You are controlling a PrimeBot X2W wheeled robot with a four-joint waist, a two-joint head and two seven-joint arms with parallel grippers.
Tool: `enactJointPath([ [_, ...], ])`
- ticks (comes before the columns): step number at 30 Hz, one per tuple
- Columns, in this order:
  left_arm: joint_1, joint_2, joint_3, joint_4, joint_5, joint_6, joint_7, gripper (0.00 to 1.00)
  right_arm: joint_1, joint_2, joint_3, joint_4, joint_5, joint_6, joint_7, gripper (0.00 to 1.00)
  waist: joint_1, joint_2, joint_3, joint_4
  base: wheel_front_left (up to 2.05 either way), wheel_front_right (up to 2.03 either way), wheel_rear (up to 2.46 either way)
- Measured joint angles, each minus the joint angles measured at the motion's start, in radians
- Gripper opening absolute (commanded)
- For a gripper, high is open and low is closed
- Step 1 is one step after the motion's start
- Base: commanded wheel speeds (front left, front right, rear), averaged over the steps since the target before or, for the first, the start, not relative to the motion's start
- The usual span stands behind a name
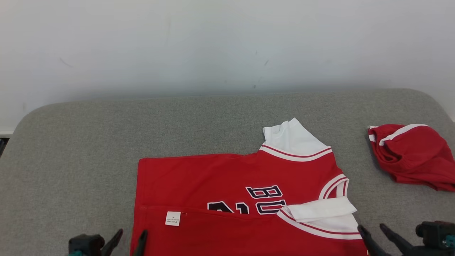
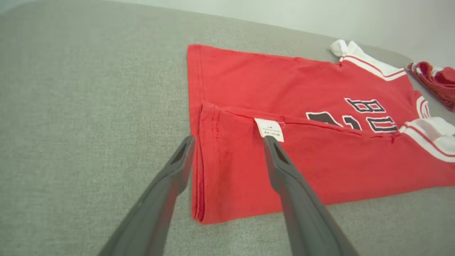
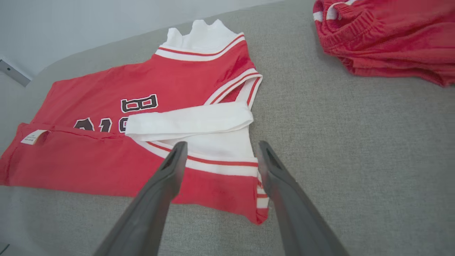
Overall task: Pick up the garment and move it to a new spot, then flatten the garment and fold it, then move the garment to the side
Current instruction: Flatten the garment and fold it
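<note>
A red jersey with white sleeves and dark lettering lies flat on the grey cushion, its near side folded over the middle so a white care label shows. The jersey also fills the left wrist view, and the jersey lies ahead in the right wrist view. My left gripper is open at the folded hem's left corner, its fingers straddling that edge. Open too, my right gripper hovers at the jersey's near right corner, over the white sleeve band.
Red shorts with white stripes lie bunched at the right of the cushion; the shorts appear again at upper right of the right wrist view. A pale wall rises behind. Bare grey cushion spreads to the left and behind the jersey.
</note>
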Motion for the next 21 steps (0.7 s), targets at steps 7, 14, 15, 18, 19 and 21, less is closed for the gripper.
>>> enactJointPath([
  [7,-0.021,0.019,0.017,-0.096,0.061,0.055,-0.031,1.0,-0.08,-0.008,-0.018,-0.074,-0.047,-0.035,-0.015,1.0,0.0,0.0,0.014,0.002,0.0,0.0,0.0],
  [14,-0.165,-0.002,0.001,-0.083,0.066,0.052,0.0,1.0,-0.224,-0.007,-0.01,-0.058,-0.065,-0.04,0.021,1.0,0.0001,0.0,0.048,0.011,0.0,0.0,0.0],
  [15,-0.195,-0.001,-0.005,-0.065,0.071,0.052,0.008,1.0,-0.247,-0.01,-0.01,-0.052,-0.071,-0.044,0.03,1.0,0.0001,0.0,0.054,0.014,0.0,0.0,0.0],
  [18,-0.274,-0.004,0.002,-0.012,0.067,0.044,0.027,1.0,-0.332,-0.01,0.003,-0.017,-0.086,-0.045,0.057,1.0,0.0001,0.0,0.077,0.022,0.0,0.0,0.0],
  [19,-0.296,-0.007,0.005,0.006,0.065,0.044,0.032,1.0,-0.364,-0.009,0.01,-0.006,-0.09,-0.045,0.065,1.0,0.0001,0.0,0.086,0.024,0.0,0.0,0.0],
  [21,-0.337,-0.01,0.001,0.04,0.066,0.035,0.048,1.0,-0.425,-0.007,0.023,0.027,-0.091,-0.044,0.085,1.0,0.0002,0.0001,0.105,0.028,0.0,0.0,0.0],
])
